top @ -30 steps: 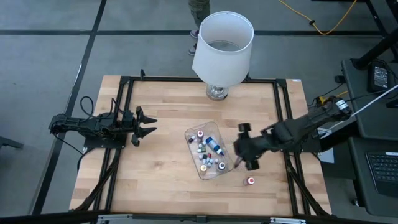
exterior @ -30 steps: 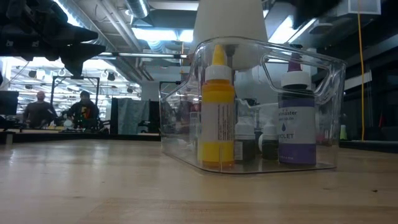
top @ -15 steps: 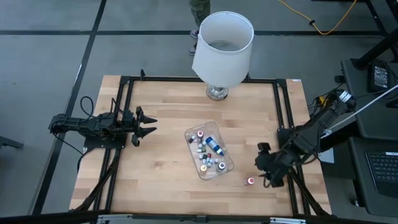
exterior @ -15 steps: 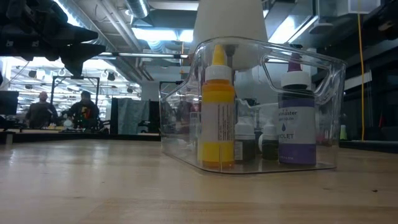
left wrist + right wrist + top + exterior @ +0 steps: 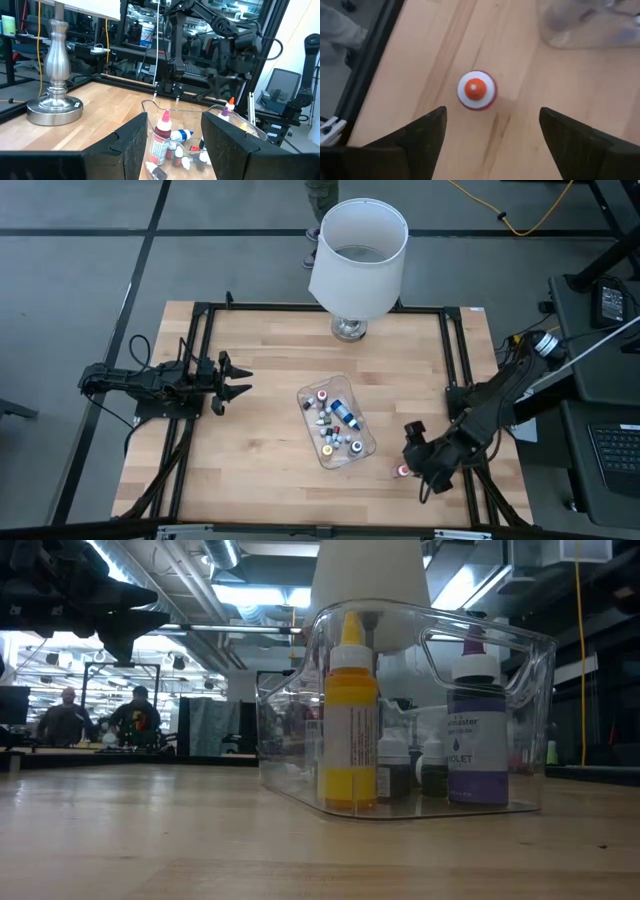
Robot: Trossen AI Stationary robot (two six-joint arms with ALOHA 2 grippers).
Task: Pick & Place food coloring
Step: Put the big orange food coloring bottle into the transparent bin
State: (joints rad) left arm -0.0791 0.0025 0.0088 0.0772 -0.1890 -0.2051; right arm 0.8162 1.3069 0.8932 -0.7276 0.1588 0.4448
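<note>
I have the right gripper (image 5: 412, 466) spread wide above the red-capped bottle (image 5: 476, 90), which stands upright on the table just beside the clear tray (image 5: 362, 454), centred between my fingers. Left gripper (image 5: 232, 376) waits open, well off from the tray.

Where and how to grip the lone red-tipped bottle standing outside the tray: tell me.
Grip the red-tipped bottle across its round body just below the cap, coming straight down. It stands upright, apart from the clear tray, and the open right gripper already straddles it from above.
</note>
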